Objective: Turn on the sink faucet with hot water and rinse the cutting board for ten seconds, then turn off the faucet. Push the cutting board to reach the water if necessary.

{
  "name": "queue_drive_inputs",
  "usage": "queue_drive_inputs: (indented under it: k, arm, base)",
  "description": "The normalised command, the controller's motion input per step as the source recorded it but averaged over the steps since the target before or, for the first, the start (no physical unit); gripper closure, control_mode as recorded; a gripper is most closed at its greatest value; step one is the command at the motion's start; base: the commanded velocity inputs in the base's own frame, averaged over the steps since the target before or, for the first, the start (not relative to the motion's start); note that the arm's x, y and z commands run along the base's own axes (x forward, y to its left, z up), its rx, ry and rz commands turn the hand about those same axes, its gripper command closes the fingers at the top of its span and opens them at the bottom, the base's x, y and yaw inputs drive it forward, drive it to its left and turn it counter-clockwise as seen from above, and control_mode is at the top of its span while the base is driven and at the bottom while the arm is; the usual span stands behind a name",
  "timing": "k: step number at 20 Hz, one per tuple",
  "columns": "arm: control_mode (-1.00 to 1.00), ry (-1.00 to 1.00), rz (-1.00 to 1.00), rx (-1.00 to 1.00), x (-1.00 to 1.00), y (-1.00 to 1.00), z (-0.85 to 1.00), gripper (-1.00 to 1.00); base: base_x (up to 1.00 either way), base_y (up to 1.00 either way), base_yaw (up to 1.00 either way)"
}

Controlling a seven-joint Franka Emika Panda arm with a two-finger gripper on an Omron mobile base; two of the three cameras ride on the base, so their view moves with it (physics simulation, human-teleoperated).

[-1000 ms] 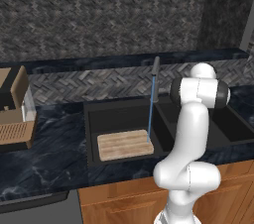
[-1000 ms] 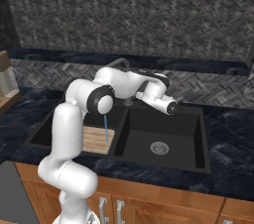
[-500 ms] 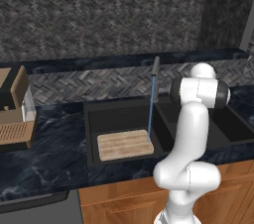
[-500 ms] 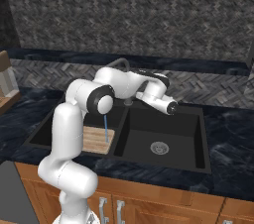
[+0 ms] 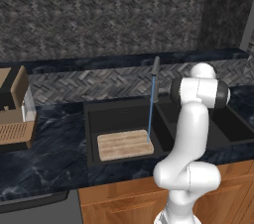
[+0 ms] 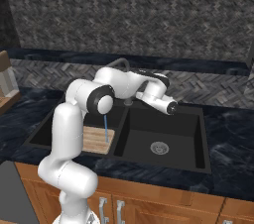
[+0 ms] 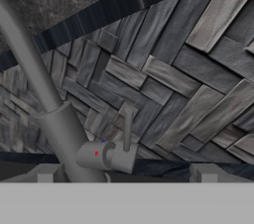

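In the middle of the left base view, the faucet [image 5: 156,77] stands upright behind the black sink [image 5: 94,141], and a thin blue stream of water [image 5: 151,111] drops from it onto the right end of the cutting board [image 5: 124,144], which lies flat in the left basin; the stream lands close to the board's right edge, so much of the wood may go unrinsed unless the board is pushed sideways; the white arm fills the lower right and blocks the right basin.

Left of centre in the right base view, the board [image 6: 95,139] shows behind the arm's elbow with the water [image 6: 105,130] striking it; the claw [image 6: 171,108] hangs over the right basin, centre right of the frame, near the faucet base.

At the lower left of the hand view, the faucet's handle [image 7: 120,147] sits just above the two fingertips [image 7: 45,173], which stand wide apart with nothing between them; a reach that comes in crooked could glance off the thin lever, or nudge it the wrong way and leave the water running.
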Motion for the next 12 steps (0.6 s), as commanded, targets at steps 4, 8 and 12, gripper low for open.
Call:
queue_drive_inputs:
  k: [4, 8, 12]
  arm:
    - [-1.00, 0.00, 0.00, 0.00, 0.00, 0.00, 0.00, -1.00]
    - [-1.00, 0.00, 0.00, 0.00, 0.00, 0.00, 0.00, -1.00]
    - [-1.00, 0.00, 0.00, 0.00, 0.00, 0.00, 0.00, -1.00]
  base:
    - [0.00, 0.00, 0.00]
    - [0.00, 0.00, 0.00]
    - [0.00, 0.00, 0.00]
